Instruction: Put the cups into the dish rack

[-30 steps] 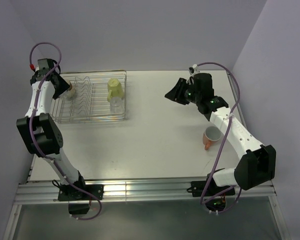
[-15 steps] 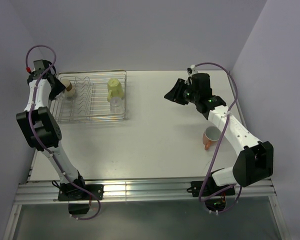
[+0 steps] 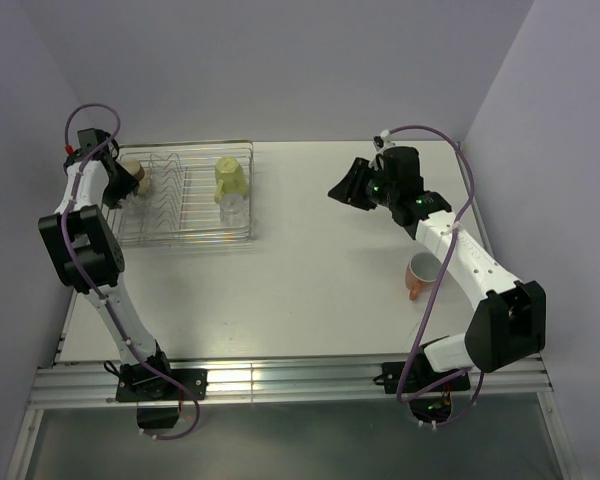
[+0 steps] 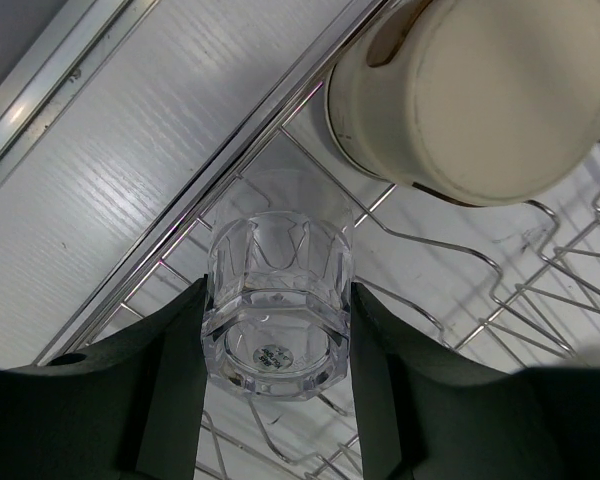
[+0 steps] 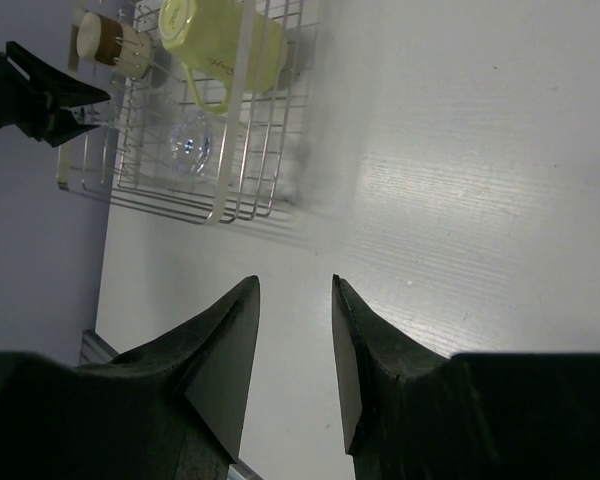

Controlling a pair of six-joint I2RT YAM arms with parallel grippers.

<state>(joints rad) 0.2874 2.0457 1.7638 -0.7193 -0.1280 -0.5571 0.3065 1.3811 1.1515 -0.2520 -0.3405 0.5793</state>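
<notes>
While my left claw (image 4: 277, 335) clamps clear glass (image 4: 278, 265) over dish rack's (image 3: 185, 237) left end, just beside brown cup (image 4: 475, 95), rack wires lie directly beyond glass. Orange mug (image 3: 418, 276) sits near table's (image 3: 310, 290) right edge, well apart from rack, nearer my right claw (image 5: 295, 285), jaws apart, empty.
</notes>
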